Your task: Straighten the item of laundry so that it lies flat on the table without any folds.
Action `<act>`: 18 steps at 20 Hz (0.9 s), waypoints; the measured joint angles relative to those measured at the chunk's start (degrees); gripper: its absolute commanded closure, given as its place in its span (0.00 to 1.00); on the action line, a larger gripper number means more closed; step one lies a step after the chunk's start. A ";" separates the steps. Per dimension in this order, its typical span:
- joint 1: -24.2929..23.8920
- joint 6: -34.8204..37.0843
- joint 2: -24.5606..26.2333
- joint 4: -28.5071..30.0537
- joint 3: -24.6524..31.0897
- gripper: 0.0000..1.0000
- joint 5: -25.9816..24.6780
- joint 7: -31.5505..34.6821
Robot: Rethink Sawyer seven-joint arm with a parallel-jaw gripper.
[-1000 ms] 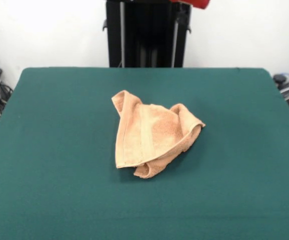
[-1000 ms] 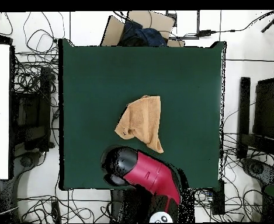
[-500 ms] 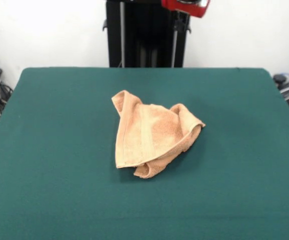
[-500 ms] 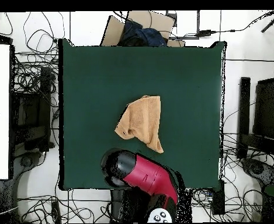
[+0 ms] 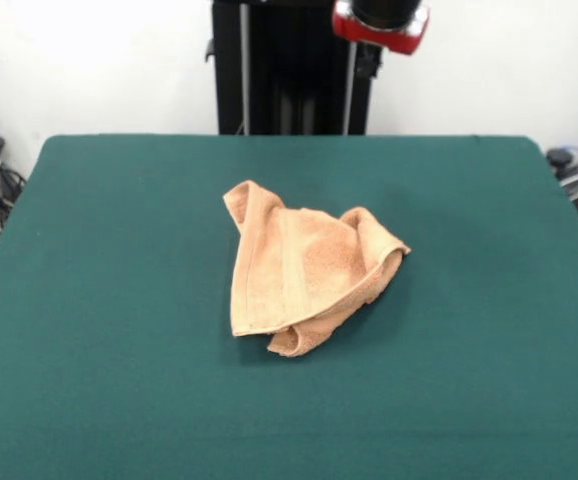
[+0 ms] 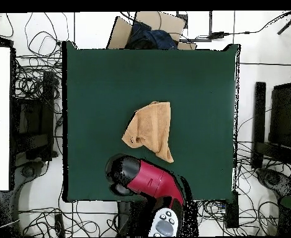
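**Towel still bunched mid-table, arm high and clear of it**

Table [image 5: 89, 300]: broad green felt surface, far larger than the cloth on it. The nap looks grippy, so fabric will likely drag rather than slide.

Arm [image 6: 149, 180]: in the overhead view the red and black body sits over the table's edge nearest the robot base, just short of the cloth and not touching it. In the front view only a red and black end piece [image 5: 380, 22] shows at the top edge. Cannot tell whether the tool is spread or pressed together; nothing is held.

Towel [image 5: 304, 265]: peach terry, lying near the table's centre, doubled over itself into a rough wedge. A woven band runs down the flat left panel; the right side rises in a soft hump with a rolled lip, and a tucked corner pokes out at the near bottom.

Handling, as a guess: light, limp, no stiffness, safe to pinch hard. Best hold looks like the rolled upper layer at the right hump or the protruding near corner; lift and pull outward so the top fold peels off
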 measured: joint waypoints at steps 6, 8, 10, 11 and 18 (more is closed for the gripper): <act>0.00 0.00 2.00 -1.64 0.22 1.00 0.00 0.00; 0.00 0.00 2.51 -2.17 0.25 1.00 0.00 0.00; -0.01 0.00 2.95 -2.64 0.29 1.00 0.00 0.00; -0.02 0.00 3.11 -2.86 0.31 1.00 0.00 0.00; -0.26 0.01 5.75 -6.41 0.36 1.00 -0.01 0.00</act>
